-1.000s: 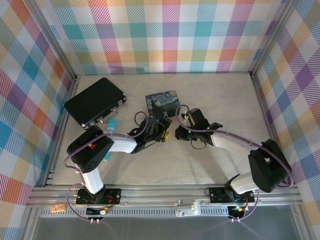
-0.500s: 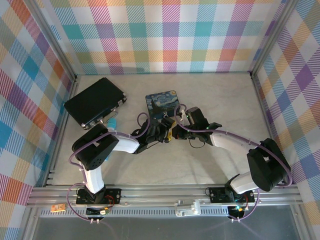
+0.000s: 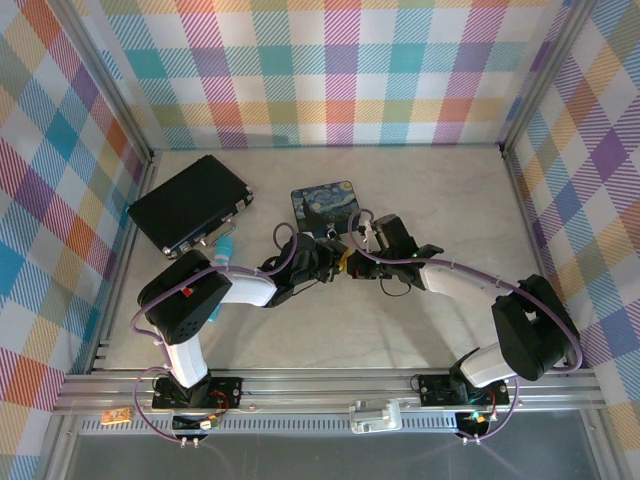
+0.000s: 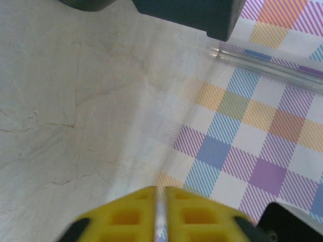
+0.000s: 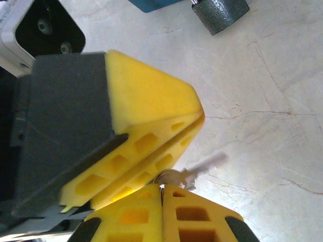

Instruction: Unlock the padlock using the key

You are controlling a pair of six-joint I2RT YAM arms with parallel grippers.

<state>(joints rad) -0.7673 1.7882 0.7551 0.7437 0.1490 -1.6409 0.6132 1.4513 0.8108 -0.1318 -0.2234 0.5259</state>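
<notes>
— From above, what is happening?
— I am holding my left gripper (image 3: 327, 266) and right gripper (image 3: 350, 258) tip to tip at mid-surface (image 3: 450, 195), just nearside of the blue tin (image 3: 325, 203). A black case (image 3: 188, 205) is lying toward the far-left corner, and plaid walls are closing in three sides.

— And the left wrist?
— My pads (image 4: 136, 214) are nearly together, with only a thin sliver of the plaid background showing between them.

— The right wrist?
— My right fingers (image 5: 194, 217) are pinching the key's head, and its blade is sticking out free. The padlock (image 5: 220, 14) is lying beyond, just beside the tin. I am judging that one gripper should release only once the other's hold is firm, or the key twists.
</notes>
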